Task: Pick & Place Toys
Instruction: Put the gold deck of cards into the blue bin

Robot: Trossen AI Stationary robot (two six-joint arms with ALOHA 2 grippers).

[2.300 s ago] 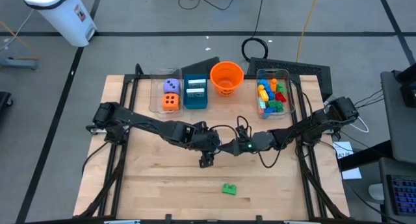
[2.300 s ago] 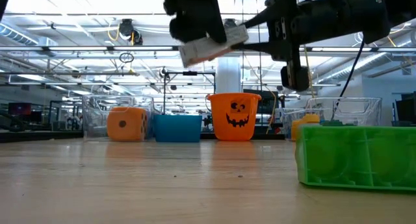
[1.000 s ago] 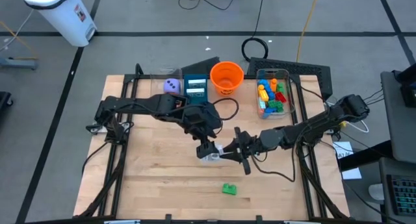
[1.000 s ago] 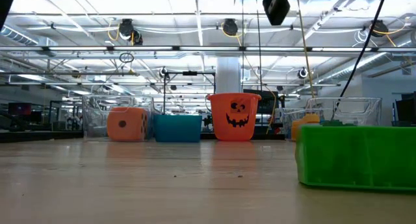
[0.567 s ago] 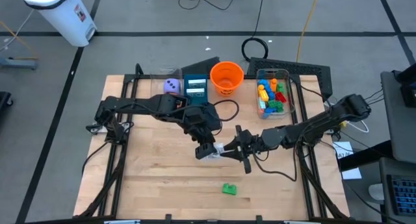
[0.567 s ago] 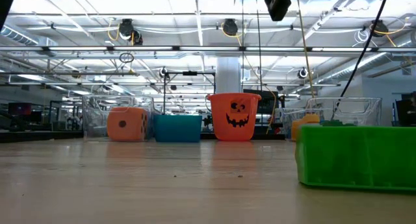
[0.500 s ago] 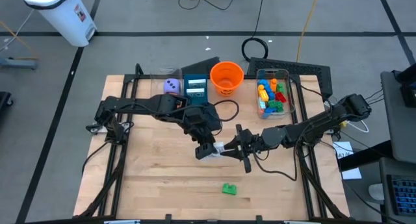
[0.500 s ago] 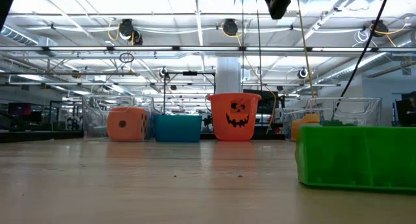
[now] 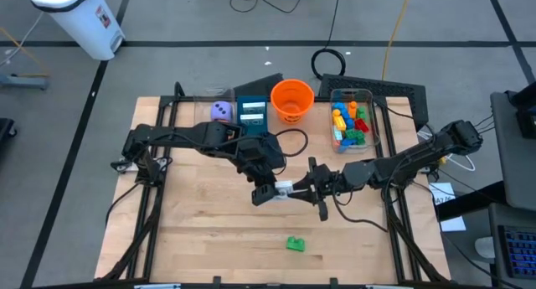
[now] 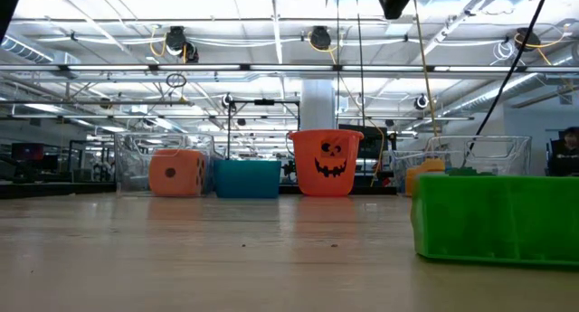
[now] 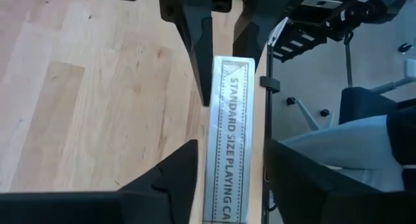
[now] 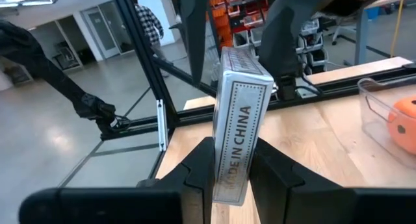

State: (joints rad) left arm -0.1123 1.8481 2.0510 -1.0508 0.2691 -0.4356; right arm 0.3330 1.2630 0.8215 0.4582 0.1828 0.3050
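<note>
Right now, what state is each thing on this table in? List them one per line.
card box: off the table, held by the right gripper
right gripper: shut on card box
left gripper: at the box's other end
green brick: lying loose on the table
orange bucket: upright
purple die: in its bin
bricks: piled in their bin

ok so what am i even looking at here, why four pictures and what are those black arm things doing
These are two robot arms at a wooden table, filmed at once from above, from table height, and from a camera on each wrist. In the overhead view the left gripper and right gripper meet mid-table, the right gripping a box of playing cards and the left closing around it; the wrist views show its print close up. A green brick lies near the front edge. At the back stand an orange bucket, a teal box and a clear bin of bricks.
</note>
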